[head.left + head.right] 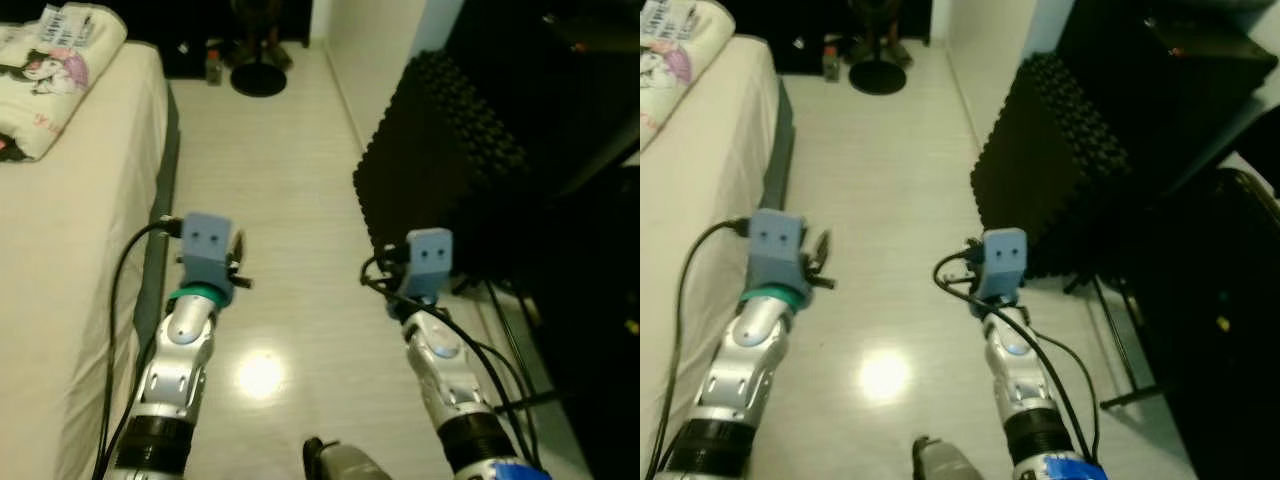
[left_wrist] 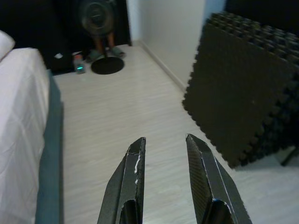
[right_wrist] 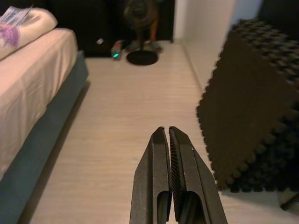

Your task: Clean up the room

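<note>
Floor (image 1: pixel 290 200): pale wood-look boards run as a corridor from you to the far wall; a bright light glare sits on them between your two arms.
Left edge: bed (image 1: pixel 70 250) with a cream sheet over a dark teal base, running along your whole left side; your left arm hangs just beside its edge.
Right edge: stack of black foam mats (image 1: pixel 440 160) with toothed borders, leaning upright along the right; near it, a dark stand with thin legs and loose cables on the floor.
Far edge: standing fan (image 2: pixel 97 18) on a round black base (image 1: pixel 258 78), against a dark recess; a white wall (image 2: pixel 168 32) meets the floor to the right of it.
Open room: the strip of floor between bed and mats is bare up to the fan.
Things to tidy: pillow (image 1: pixel 50 70), cream with a cartoon print, lies on the far left corner of the bed; a small item with a green light (image 2: pixel 78 65) sits on the floor just left of the fan base; a pair of slippers (image 2: pixel 103 52) lies behind that base.
Left gripper (image 2: pixel 163 142): you see the fingers parted with a clear gap, holding nothing, hovering above the floor.
Right gripper (image 3: pixel 168 130): fingers pressed together along their length, nothing between them, pointing down the corridor above the floor.
Near edge: a grey rounded part of your own body shows low between the arms.
</note>
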`<state>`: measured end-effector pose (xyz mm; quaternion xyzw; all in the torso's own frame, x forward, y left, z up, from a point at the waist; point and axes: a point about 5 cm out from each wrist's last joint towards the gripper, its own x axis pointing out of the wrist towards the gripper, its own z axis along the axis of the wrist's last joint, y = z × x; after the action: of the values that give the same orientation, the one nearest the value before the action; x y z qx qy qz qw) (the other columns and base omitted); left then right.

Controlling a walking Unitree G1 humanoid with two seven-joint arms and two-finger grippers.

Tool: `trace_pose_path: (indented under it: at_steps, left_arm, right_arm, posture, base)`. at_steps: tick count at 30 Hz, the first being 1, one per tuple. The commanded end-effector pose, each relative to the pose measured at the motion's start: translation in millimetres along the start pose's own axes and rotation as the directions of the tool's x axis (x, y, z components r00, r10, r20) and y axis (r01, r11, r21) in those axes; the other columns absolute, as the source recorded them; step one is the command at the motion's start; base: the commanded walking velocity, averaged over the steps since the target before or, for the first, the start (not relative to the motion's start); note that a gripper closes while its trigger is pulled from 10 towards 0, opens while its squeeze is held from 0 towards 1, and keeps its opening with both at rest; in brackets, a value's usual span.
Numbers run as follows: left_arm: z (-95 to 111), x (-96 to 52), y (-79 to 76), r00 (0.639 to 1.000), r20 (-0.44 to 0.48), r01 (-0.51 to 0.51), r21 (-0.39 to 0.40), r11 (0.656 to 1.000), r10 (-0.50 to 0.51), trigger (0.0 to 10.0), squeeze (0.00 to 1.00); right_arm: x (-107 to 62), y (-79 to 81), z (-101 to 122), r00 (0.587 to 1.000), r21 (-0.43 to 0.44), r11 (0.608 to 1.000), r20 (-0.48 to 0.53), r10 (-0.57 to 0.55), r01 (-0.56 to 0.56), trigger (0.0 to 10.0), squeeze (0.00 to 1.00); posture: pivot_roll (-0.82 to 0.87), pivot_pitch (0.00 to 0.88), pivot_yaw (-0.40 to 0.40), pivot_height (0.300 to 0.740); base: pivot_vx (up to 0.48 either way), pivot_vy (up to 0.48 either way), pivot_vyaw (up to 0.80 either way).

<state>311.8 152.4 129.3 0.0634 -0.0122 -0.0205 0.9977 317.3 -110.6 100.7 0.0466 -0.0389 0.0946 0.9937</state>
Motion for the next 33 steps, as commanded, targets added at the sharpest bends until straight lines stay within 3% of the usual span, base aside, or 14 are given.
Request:
trace_pose_path:
  at_steps: [1, 7, 17, 20, 26, 29, 33]
  left_arm:
    - [-6, -1.2, 0.7, 1.0, -0.025, 0.005, 0.001, 1.0, -0.005, 10.0, 0.0]
    - [-5, -1.4, 2.1, 0.999, -0.025, 0.025, 0.022, 0.999, -0.025, 10.0, 0.0]
    - [3, 0.6, 11.3, 1.0, -0.005, 0.022, 0.051, 0.998, -0.021, 10.0, 0.0]
    - [-3, -4.2, 16.8, 0.999, -0.02, 0.039, 0.112, 0.993, -0.037, 10.0, 0.0]
    - [2, -0.4, 17.2, 0.998, 0.005, 0.059, 0.128, 0.99, -0.06, 10.0, 0.0]
    - [-1, 2.2, 15.1, 1.0, 0.004, 0.021, 0.104, 0.994, -0.022, 10.0, 0.0]
    - [-2, -0.9, 12.1, 0.999, 0.007, 0.039, 0.12, 0.992, -0.04, 10.0, 0.0]
  right_arm:
    - [-2.8, 0.9, -8, 1.0, 0.008, 1.0, -0.027, -0.006, 0.007, 10.0, 0.0]
    - [-1.5, 0.2, -7, 1.0, 0.012, 1.0, -0.013, -0.028, 0.028, 10.0, 0.0]
    - [0.0, -2.7, 0, 0.999, 0.0, 0.999, 0.012, -0.043, 0.043, 10.0, 0.0]
    - [1.8, 4.3, 4, 0.999, -0.006, 0.999, 0.036, -0.032, 0.032, 10.0, 0.0]
    - [5.1, 7.9, 9, 0.998, -0.002, 1.0, 0.054, -0.016, 0.017, 10.0, 0.0]
    - [4.8, -0.9, 17, 0.997, -0.058, 0.998, 0.078, -0.003, 0.008, 10.0, 0.0]
    - [3.6, -8.4, 21, 0.995, -0.059, 0.998, 0.091, -0.032, 0.037, 10.0, 0.0]
  posture:
    - [-0.04, 0.072, 0.005, 0.74]
    - [-0.04, 0.059, 0.04, 0.74]
    - [-0.03, 0.049, 0.046, 0.74]
    - [-0.03, 0.04, 0.054, 0.74]
    - [-0.06, 0.029, 0.03, 0.74]
    - [-0.06, 0.015, 0.031, 0.74]
    - [-0.04, 0.013, 0.007, 0.74]
  base:
    - [0.0, 0.0, -0.79]
    - [0.0, 0.0, -0.77]
    - [0.0, 0.0, 0.0]
    - [0.0, 0.0, 0.0]
    - [0.0, 0.0, 0.0]
    - [0.0, 0.0, 0.0]
    - [0.0, 0.0, 0.0]
